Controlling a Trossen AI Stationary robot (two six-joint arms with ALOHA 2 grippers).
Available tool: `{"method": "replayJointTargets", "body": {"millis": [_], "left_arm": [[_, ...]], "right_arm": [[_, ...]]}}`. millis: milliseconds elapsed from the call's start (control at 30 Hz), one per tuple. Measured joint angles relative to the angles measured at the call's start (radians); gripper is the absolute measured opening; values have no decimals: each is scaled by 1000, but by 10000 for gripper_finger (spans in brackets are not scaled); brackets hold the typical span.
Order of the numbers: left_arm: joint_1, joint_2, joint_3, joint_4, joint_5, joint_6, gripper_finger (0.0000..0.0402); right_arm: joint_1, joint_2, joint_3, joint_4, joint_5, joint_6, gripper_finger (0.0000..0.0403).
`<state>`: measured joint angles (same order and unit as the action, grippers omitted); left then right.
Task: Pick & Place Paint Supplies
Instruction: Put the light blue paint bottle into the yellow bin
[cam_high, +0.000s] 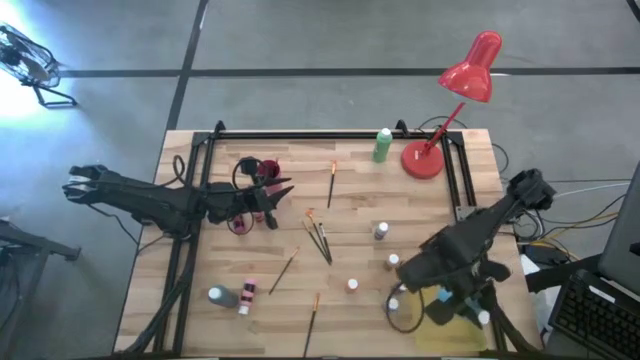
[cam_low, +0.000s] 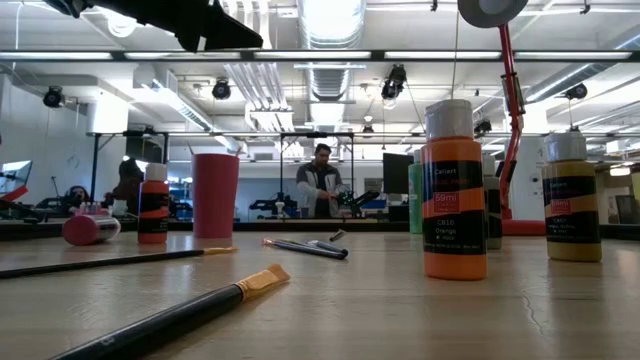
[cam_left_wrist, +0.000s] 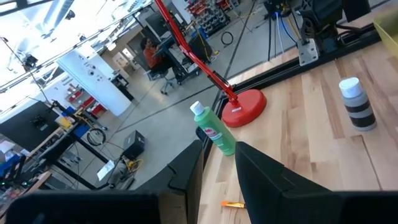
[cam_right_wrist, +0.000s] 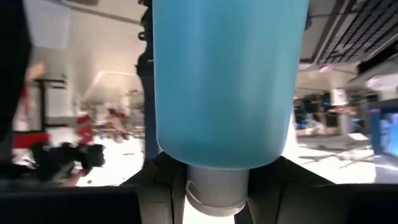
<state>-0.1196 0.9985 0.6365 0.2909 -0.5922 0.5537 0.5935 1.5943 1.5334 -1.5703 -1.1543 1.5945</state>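
Observation:
My right gripper (cam_right_wrist: 217, 196) is shut on a large blue bottle (cam_right_wrist: 230, 81) that fills the right wrist view. In the high view it sits at the table's near right (cam_high: 403, 277), where the arm hides the bottle. My left gripper (cam_high: 280, 195) hangs open over the left half with nothing between its fingers (cam_left_wrist: 219, 168), beside a pink cup (cam_high: 268, 170). A green bottle (cam_high: 383, 145) stands upright at the far edge. Small bottles (cam_high: 380, 232) (cam_high: 352, 285) and thin brushes (cam_high: 320, 237) lie scattered on the wood. An orange bottle (cam_low: 455, 190) stands close to the low camera. My right gripper holds the blue bottle at its white cap end (cam_right_wrist: 217, 183), one finger (cam_right_wrist: 158, 180) on either side of the cap. The body stands across the fingers, on the camera's side. Only the room shows around the bottle, no table under it.
A red desk lamp (cam_high: 425, 160) stands at the far right, its head (cam_high: 475, 68) beyond the far edge. A flat yellow tray (cam_high: 450, 338) lies at the near right corner, partly under my right arm. One bottle lies near left, and another stands beside it. A person (cam_low: 322, 180) stands in the room beyond the table.

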Motion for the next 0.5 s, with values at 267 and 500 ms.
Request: {"method": "replayJointTargets", "body": {"millis": [267,500], "left_arm": [[0,0,0,7,0,0,101],[-1,0,0,28,2,-2,101]], "right_arm": [[56,158,-2,0,-33,-232,111],[99,236,-15,0,-34,-404,111]]}}
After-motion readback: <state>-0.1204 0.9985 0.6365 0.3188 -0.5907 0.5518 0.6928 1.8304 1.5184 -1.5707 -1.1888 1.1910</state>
